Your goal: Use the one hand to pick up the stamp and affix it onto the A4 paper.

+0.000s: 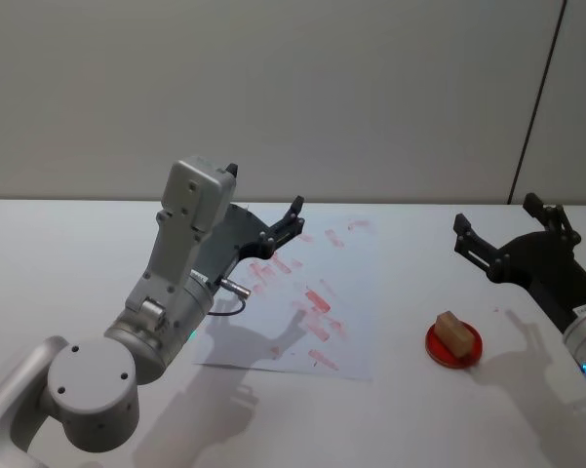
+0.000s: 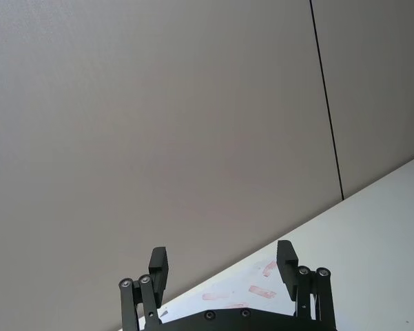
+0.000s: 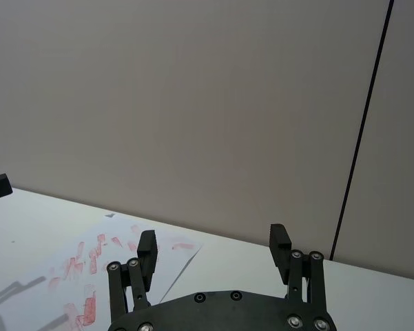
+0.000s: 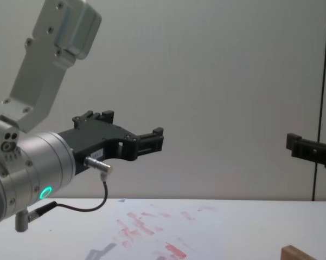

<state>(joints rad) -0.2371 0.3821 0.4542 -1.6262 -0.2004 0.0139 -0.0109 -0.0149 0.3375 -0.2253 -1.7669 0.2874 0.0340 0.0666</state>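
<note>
Near the desk's right edge the stamp [image 1: 453, 331] rests on a red pad [image 1: 458, 361], right of the A4 paper [image 1: 346, 292]. Our right gripper [image 3: 213, 238] hovers beyond it, wide open and empty. We judge this the reaching step, which calls for a descent astride the stamp. Our left gripper [image 2: 221, 254] idles open above the paper.

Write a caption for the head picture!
Stamp sits on red pad; right gripper hovers nearby, jaws open; left gripper over the printed paper.
</note>
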